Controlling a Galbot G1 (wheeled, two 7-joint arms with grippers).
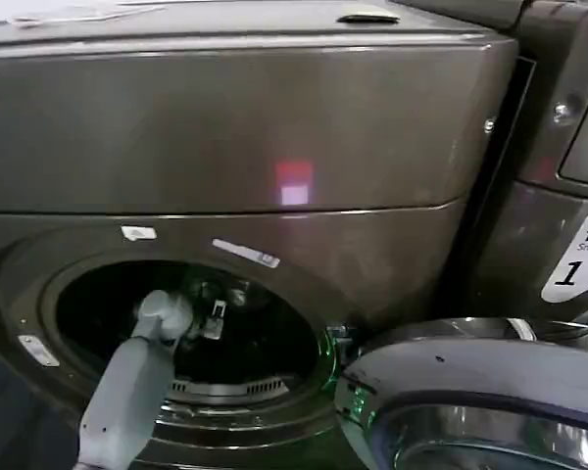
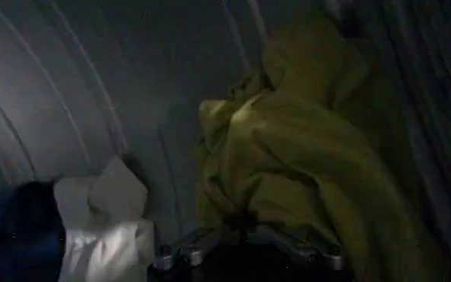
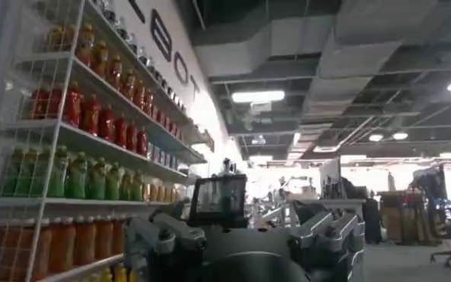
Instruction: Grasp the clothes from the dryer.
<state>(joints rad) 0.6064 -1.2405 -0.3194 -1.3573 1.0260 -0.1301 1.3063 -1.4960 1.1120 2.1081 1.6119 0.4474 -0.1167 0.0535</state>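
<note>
The bronze-grey dryer (image 1: pixel 235 137) stands in front of me with its porthole open and a pink light on its front. My left arm reaches through the porthole, and my left gripper (image 1: pixel 211 315) is inside the dark drum. In the left wrist view, my left gripper (image 2: pixel 240 228) is shut on a yellow-green cloth (image 2: pixel 302 145) that bunches up over the jaws. A white cloth (image 2: pixel 106 222) and a dark blue cloth (image 2: pixel 18 230) lie beside it against the drum wall. My right gripper (image 3: pixel 217 201) is open and empty, away from the dryer and facing the room.
The dryer's round door (image 1: pixel 470 392) hangs open at the lower right, close to the porthole rim. A bronze-grey panel with a white "1" sticker (image 1: pixel 578 259) stands at the right. A white shelf of drink bottles (image 3: pixel 80 130) fills one side of the right wrist view.
</note>
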